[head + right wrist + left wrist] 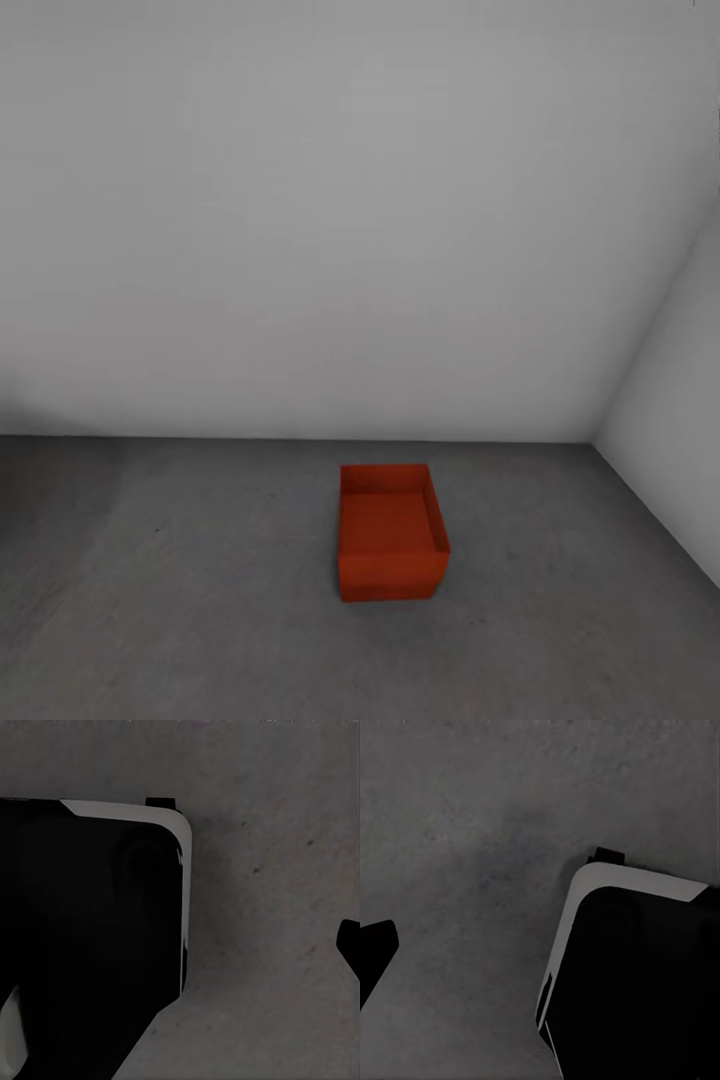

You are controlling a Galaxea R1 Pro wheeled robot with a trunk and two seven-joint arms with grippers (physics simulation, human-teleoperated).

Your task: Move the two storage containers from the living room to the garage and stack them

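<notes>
One orange-red storage container (390, 535) stands upright on the dark grey concrete floor (180, 600) of the garage, a short way out from the back wall. Its top is open and its inside looks empty. Nothing is stacked on it. In the left wrist view a single dark fingertip (375, 954) of my left gripper hangs over bare concrete. In the right wrist view one dark fingertip (349, 945) of my right gripper does the same. Both fingertips sit far out at the picture edge, with nothing held beside them.
A plain grey-white back wall (300, 250) meets a side wall (680, 420) in a corner to the container's right. My own dark base with its pale rim (637, 975) (90, 915) sits on the concrete below both wrists. Bare concrete stretches to the container's left and in front.
</notes>
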